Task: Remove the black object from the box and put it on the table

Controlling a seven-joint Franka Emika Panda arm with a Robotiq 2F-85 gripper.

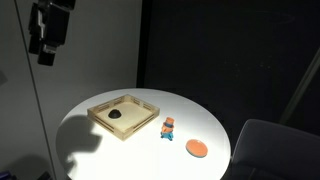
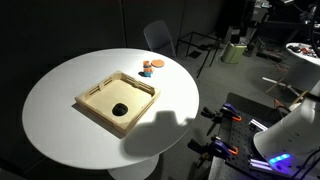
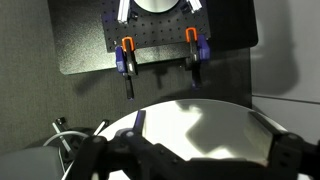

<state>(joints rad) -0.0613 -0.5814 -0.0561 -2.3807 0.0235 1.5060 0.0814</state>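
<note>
small roundish black object (image 2: 119, 108) inside light wooden box (image 2: 95, 104)

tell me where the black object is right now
In both exterior views the black object lies inside the box, on its floor, while the orange-and-blue toy stands outside the box on the table.

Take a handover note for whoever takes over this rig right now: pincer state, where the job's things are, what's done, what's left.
Pincer: open and empty, held high above the table, not over the box.
Black lump: lying inside the wooden box, apart from its rims.
Box: on the white table, with a small toy and an orange disc beside it.
Done: nothing; the lump is untouched.
Left: come down over the box, grip the lump, lift it out, set it on bare tabletop.
</note>
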